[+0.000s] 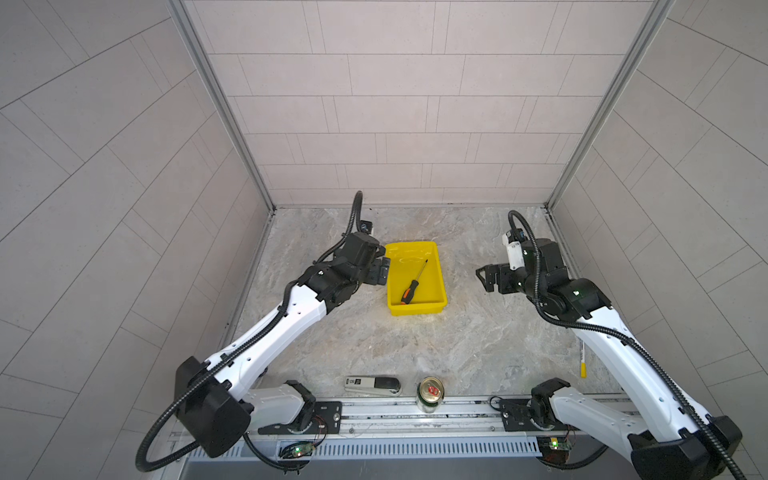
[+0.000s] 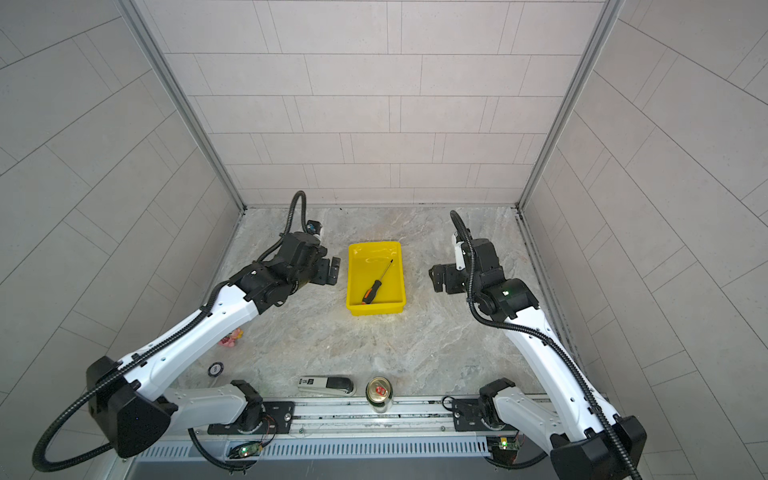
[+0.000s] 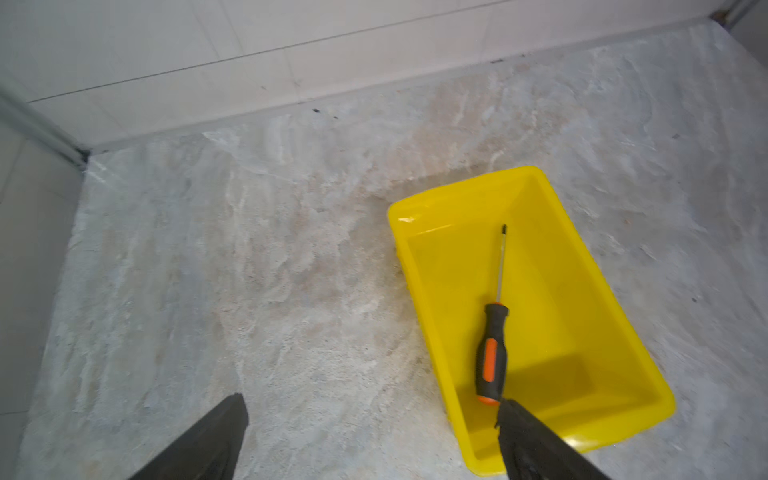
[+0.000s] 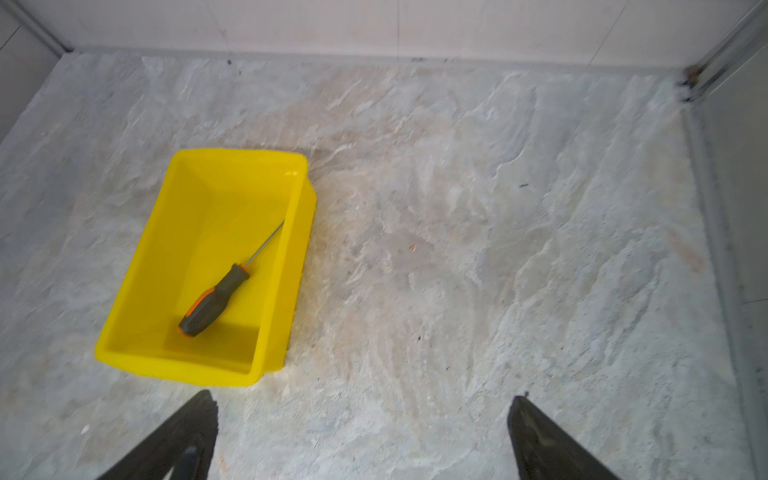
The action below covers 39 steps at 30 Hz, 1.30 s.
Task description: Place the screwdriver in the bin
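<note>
The screwdriver point(image 1: 412, 284) point(image 2: 375, 284) point(image 3: 493, 353) point(image 4: 216, 297), black handle with orange stripes and a thin shaft, lies diagonally on the floor of the yellow bin point(image 1: 441, 274) point(image 2: 402, 277) point(image 3: 590, 266) point(image 4: 137, 266). Nothing touches it. My left gripper point(image 1: 382, 270) point(image 2: 332, 270) point(image 3: 370, 405) hangs open just left of the bin, empty. One of its fingers point(image 3: 528, 436) overlaps the bin's near corner in the left wrist view. My right gripper point(image 1: 484, 279) point(image 2: 436, 278) point(image 4: 361, 401) is open and empty, well right of the bin.
A stapler-like grey and black object point(image 1: 372, 385) point(image 2: 326, 385) and an upright can point(image 1: 430, 392) point(image 2: 379, 392) stand near the front rail. A white yellow-tipped pen point(image 1: 582, 359) lies front right. A pink item point(image 2: 232, 338) and a round disc point(image 2: 215, 368) lie front left.
</note>
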Each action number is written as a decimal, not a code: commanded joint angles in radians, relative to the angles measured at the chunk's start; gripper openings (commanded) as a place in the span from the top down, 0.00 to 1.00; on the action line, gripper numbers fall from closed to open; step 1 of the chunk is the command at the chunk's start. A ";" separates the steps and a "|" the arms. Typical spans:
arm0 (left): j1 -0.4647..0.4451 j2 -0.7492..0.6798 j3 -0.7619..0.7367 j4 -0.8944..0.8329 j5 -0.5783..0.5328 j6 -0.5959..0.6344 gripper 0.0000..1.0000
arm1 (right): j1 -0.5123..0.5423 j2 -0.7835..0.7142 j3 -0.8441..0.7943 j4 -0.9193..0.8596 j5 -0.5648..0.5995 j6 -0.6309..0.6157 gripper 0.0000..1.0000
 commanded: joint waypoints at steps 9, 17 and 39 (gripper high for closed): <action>0.195 -0.165 -0.514 0.684 -0.230 0.219 0.00 | -0.136 0.040 -0.306 0.501 0.305 -0.072 0.00; 0.383 -0.107 -0.707 0.957 -0.076 0.213 0.00 | -0.212 0.205 -0.515 0.862 0.407 -0.073 0.00; 0.536 0.311 -0.610 1.173 0.235 0.232 0.00 | -0.237 0.513 -0.566 1.308 0.257 -0.178 0.00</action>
